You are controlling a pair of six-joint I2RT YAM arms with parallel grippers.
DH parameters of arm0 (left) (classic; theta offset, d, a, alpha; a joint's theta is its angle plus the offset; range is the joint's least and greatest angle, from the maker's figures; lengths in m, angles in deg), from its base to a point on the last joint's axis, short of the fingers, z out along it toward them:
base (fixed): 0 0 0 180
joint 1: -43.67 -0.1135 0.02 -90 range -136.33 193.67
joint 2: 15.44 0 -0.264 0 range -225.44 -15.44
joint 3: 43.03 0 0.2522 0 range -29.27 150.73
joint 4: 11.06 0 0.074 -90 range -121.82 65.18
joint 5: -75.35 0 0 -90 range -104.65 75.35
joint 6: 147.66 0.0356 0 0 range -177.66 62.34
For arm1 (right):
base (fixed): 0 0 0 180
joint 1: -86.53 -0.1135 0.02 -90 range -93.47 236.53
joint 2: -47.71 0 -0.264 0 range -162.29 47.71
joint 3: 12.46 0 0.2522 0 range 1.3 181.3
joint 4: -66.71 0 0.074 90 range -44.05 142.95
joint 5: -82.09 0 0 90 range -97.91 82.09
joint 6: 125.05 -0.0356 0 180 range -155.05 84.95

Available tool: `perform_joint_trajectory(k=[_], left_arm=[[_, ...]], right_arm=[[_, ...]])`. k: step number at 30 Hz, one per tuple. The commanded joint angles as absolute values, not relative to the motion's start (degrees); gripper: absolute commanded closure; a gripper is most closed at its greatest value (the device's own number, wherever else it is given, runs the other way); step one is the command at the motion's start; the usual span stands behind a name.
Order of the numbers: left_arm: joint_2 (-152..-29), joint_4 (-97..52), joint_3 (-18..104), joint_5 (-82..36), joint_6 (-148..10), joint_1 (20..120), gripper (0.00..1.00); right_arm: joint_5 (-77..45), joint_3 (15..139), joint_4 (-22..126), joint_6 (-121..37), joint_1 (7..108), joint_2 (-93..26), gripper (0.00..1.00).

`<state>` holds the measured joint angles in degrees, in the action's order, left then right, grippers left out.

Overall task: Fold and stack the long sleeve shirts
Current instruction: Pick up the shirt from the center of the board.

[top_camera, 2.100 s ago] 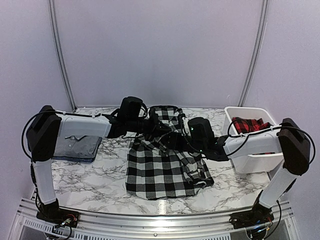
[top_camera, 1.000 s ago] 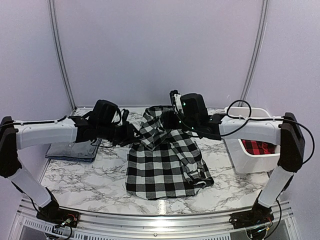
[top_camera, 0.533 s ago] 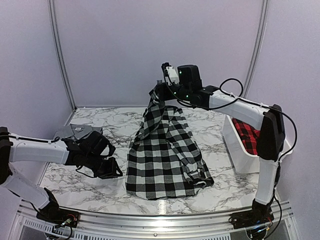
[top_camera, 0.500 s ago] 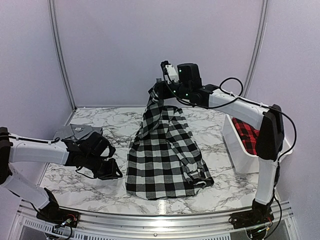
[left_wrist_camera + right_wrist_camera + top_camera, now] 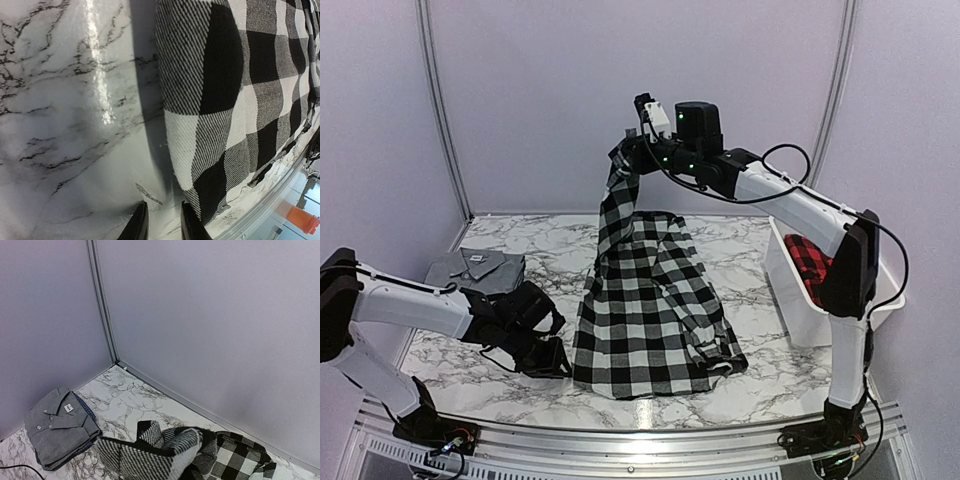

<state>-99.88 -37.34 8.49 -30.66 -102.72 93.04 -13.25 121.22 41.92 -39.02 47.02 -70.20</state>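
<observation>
The black-and-white checked shirt (image 5: pixel 650 310) lies on the marble table with its upper end pulled high into the air. My right gripper (image 5: pixel 623 158) is shut on that raised end; in the right wrist view bunched checked cloth (image 5: pixel 170 455) shows along the bottom edge and the fingers are hidden. My left gripper (image 5: pixel 558 360) sits low on the table at the shirt's lower left edge. In the left wrist view it (image 5: pixel 162 227) is open a little over bare marble, with the checked hem (image 5: pixel 215 125) just beside its right finger. The grey shirt (image 5: pixel 480 268) lies folded at the left.
A white bin (image 5: pixel 800 315) stands at the right edge with the red-and-black checked shirt (image 5: pixel 808 258) inside. The folded grey shirt (image 5: pixel 57 425) rests on a blue-patterned cloth near the back left corner. The table's metal front rail (image 5: pixel 270 200) runs close to the left gripper.
The right arm has risen higher, drawing the shirt's top end further up. The left arm has swung down and right to the shirt's lower left edge, its jaws now open a little.
</observation>
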Motion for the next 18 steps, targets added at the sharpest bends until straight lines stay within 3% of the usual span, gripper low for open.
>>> perform_joint_trajectory(k=[1, 10, 14, 18], left_arm=[[-100.5, -34.4, 9.2, -33.2, -104.4, 93.8, 0.75], [-94.5, -34.7, 6.9, -33.0, -107.0, 93.9, 0.8], [-95.3, -34.7, 7.4, -32.9, -107.1, 93.9, 0.71], [-99.3, -33.9, 9.5, -33.0, -106.6, 94.7, 0.69]], right_arm=[[-13.3, 125.7, 41.1, -37.1, 47.2, -71.9, 1.0], [-13.1, 127.6, 40.8, -36.6, 47.3, -72.7, 1.0], [-12.8, 127.6, 41.0, -36.5, 47.3, -72.6, 1.0], [-12.4, 127.7, 41.0, -36.3, 47.4, -72.6, 1.0]])
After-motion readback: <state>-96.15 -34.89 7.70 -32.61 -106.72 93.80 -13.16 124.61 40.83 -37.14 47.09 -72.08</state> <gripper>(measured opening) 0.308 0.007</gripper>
